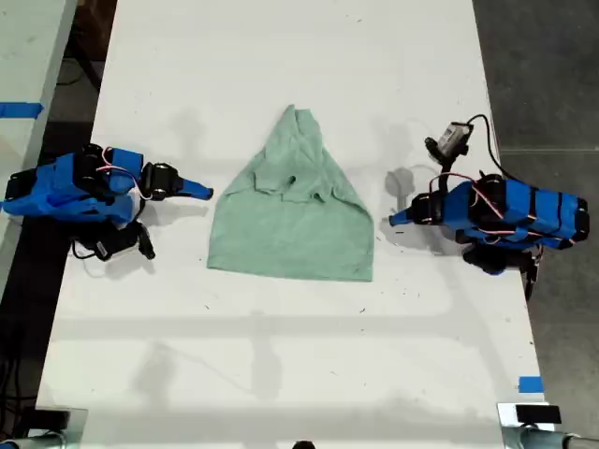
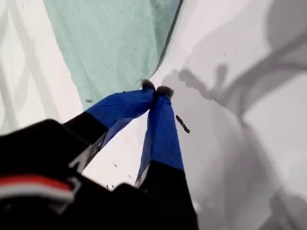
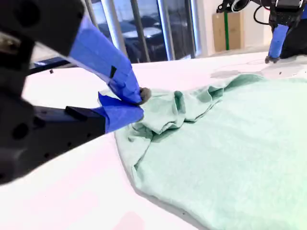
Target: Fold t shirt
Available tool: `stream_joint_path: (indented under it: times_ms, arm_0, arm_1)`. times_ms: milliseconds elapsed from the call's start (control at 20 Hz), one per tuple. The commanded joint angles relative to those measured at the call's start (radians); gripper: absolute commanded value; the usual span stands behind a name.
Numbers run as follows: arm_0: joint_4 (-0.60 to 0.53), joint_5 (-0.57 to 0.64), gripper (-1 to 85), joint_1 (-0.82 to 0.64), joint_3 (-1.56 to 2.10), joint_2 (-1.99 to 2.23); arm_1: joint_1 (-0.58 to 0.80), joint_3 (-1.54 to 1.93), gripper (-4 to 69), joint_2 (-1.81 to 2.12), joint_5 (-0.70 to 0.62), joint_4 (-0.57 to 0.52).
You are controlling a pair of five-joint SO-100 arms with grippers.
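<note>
My second gripper (image 1: 208,194) lies low over the white table (image 1: 281,56) toward the edge at the exterior view's left. Its blue tapered jaws are drawn together to one point with nothing visibly caught between them. In its own wrist view that point (image 3: 140,104) sits just beside the rumpled rim of the t shirt (image 3: 225,143). The t shirt (image 1: 292,229) lies mid-table between the two arms. It is pale mint-green, soft knit cloth, and its outline is roughly a bell: a broad flat lower part with a straight hem toward the near edge, and sides that slant inward to a narrow bunched peak toward the far edge. A band of puckered folds crosses it about halfway up, while the lower panel is smooth with only faint wrinkles. My first gripper (image 1: 393,221) lies toward the edge at the exterior view's right, just beside the shirt's side but apart from it. Its jaws are pressed tip to tip on nothing (image 2: 156,90), with stitched hem and bare table beyond. The table is matte, lightly scuffed and crossed by grey arm shadows.
</note>
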Motion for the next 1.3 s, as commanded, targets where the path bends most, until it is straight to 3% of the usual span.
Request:
stream_joint_path:
  times_ms: [0,800,1250]
  arm_0:
    - [-0.009,-0.014,-0.1,-0.037,0.005,0.006]
    - [-0.009,-0.012,-0.1,-0.020,0.005,0.006]
    - [0.009,-0.038,-0.1,-0.018,0.006,0.006]
  arm_1:
    - [-0.025,0.049,0.8,0.017,-0.002,-0.025]
    - [0.000,0.058,0.8,0.017,0.086,0.011]
    - [0.000,0.057,0.8,0.017,0.055,0.000]
